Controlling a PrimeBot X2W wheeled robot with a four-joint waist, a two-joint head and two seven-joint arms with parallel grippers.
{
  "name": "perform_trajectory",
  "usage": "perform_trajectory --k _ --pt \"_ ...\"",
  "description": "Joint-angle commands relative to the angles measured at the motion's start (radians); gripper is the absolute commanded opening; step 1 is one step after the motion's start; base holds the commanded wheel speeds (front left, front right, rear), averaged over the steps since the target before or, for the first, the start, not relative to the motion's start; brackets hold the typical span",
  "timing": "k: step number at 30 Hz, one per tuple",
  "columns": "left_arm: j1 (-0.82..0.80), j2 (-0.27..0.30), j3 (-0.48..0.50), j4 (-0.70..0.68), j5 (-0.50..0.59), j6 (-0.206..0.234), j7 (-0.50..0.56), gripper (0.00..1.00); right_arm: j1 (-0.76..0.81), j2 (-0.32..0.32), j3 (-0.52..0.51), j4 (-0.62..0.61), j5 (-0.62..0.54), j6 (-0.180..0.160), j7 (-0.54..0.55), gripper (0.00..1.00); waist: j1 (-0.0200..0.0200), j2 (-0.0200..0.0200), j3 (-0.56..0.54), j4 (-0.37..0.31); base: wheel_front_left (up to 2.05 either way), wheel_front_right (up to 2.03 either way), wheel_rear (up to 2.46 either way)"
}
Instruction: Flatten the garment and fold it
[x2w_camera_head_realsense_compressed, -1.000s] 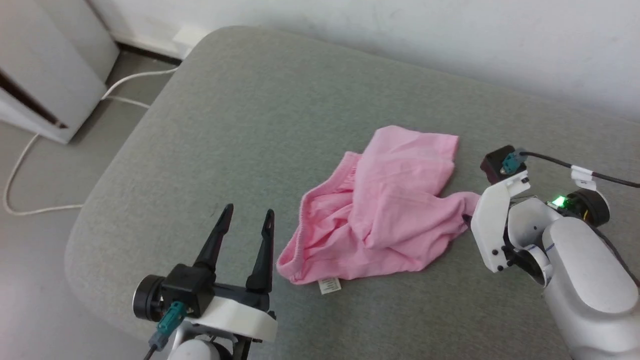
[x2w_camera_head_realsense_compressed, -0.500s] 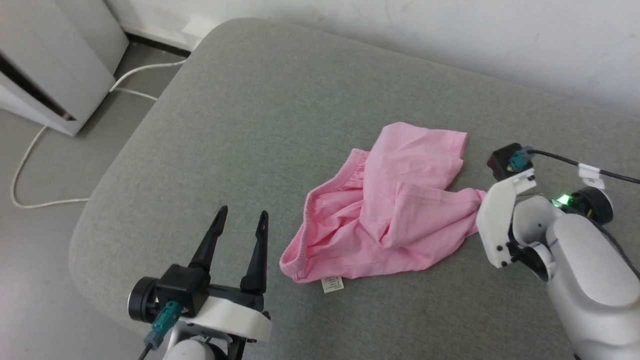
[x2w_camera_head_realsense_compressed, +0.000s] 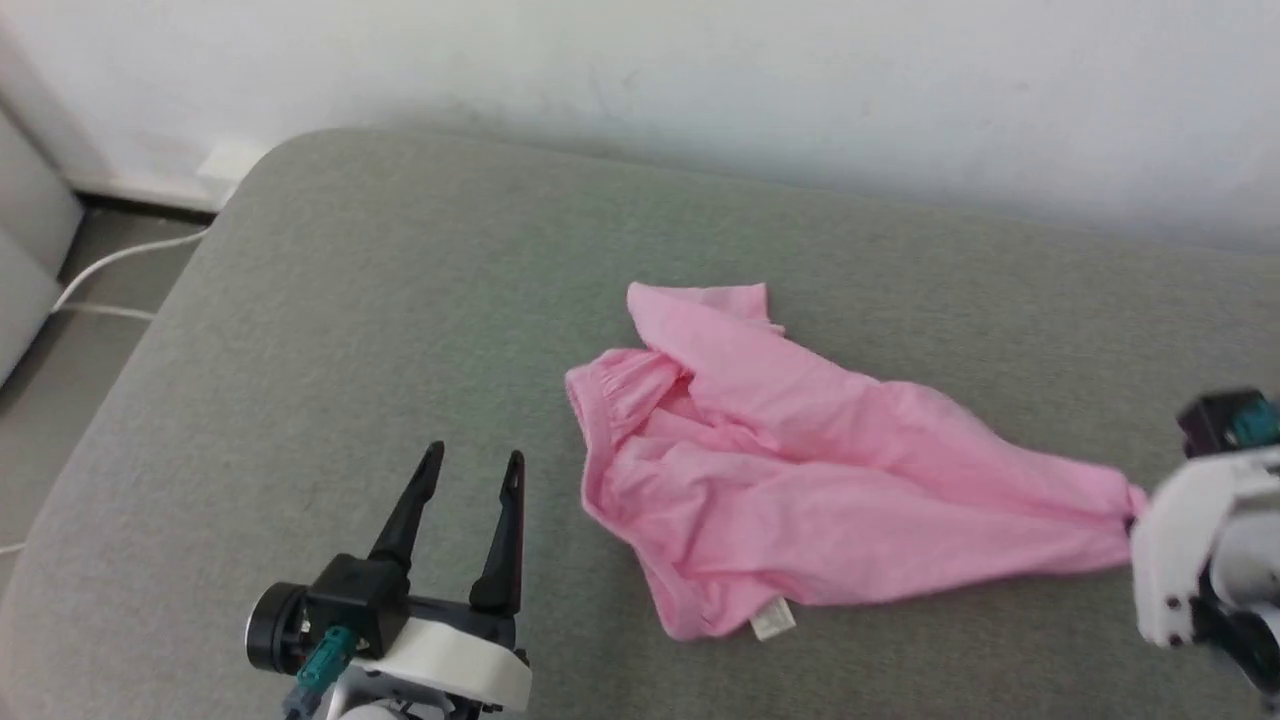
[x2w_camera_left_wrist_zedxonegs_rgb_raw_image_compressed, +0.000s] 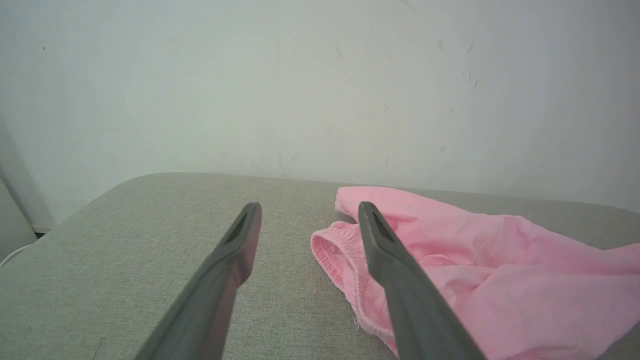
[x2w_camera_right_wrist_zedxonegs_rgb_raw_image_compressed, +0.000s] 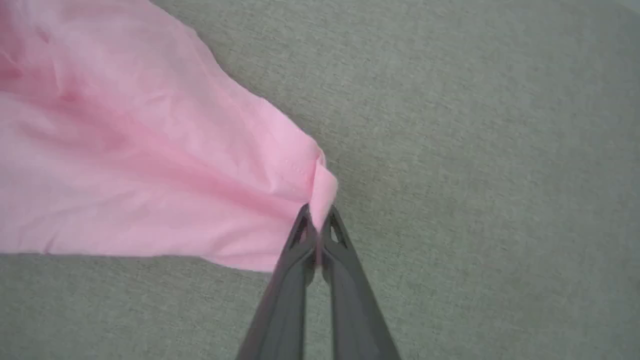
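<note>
Two long dark fingers of our right gripper (x2w_camera_right_wrist_zedxonegs_rgb_raw_image_compressed: 317, 214) are pressed tight together on a bunched corner of the garment (x2w_camera_head_realsense_compressed: 800, 480), and a small pink fold stands up out of their tips. From that pinch the thin pink cloth is drawn into a narrow point, with long creases running away from the grip and widening toward the middle of the grey cushion (x2w_camera_head_realsense_compressed: 350, 300) that carries it. We cannot tell whether the pinched end is clear of the cushion or resting on it. The rest of the garment lies rumpled on the cushion, from about its middle out toward its right side, closer to the rear edge under the white wall (x2w_camera_head_realsense_compressed: 700, 80) than to the rounded rear left corner. Its gathered waistband (x2w_camera_head_realsense_compressed: 605, 400) forms the end facing the cushion's left edge, one flap is turned up toward the rear edge, and a small white label (x2w_camera_head_realsense_compressed: 772, 618) hangs out on the near side. Our left gripper (x2w_camera_head_realsense_compressed: 474, 455) sits over the near left part of the cushion with its fingers spread wide and nothing between them, pointing toward the wall, just beside the waistband and apart from it. Beyond the cushion's left edge a white cable (x2w_camera_head_realsense_compressed: 110, 262) lies on the floor (x2w_camera_head_realsense_compressed: 60, 350).
</note>
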Motion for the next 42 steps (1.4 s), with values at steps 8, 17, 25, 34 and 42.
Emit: perform_trajectory --k 8,17,25,34,42 --pt "-0.004 -0.004 -0.014 0.001 -0.006 -0.004 -0.005 1.00 0.275 0.111 -0.189 -0.220 -0.043 -0.002 0.131 0.27 0.0000 0.0000 -0.036 -0.120 0.00 0.00 0.00" --pt "-0.013 -0.004 -0.015 0.016 -0.015 -0.012 -0.005 1.00 0.233 0.153 -0.152 -0.264 -0.055 -0.002 -0.124 1.00 0.0000 0.0000 -0.028 -0.137 0.00 0.00 0.00" --pt "-0.056 0.023 -0.034 0.098 -0.054 -0.046 0.008 1.00 0.210 0.185 -0.066 -0.339 -0.090 -0.002 -0.553 1.00 0.0000 0.0000 -0.017 -0.196 0.00 0.00 0.00" --pt "-0.358 0.225 -0.266 0.161 -0.182 -0.062 0.364 1.00 0.228 0.278 -0.076 -0.303 -0.149 -0.002 -0.819 1.00 0.0000 0.0000 0.049 -0.306 0.00 0.00 0.00" --pt "-0.667 0.407 -0.471 0.301 -0.461 -0.062 0.733 1.00 0.185 0.284 -0.027 -0.248 -0.143 -0.002 -0.876 1.00 0.0000 0.0000 0.132 -0.416 0.00 0.00 0.00"
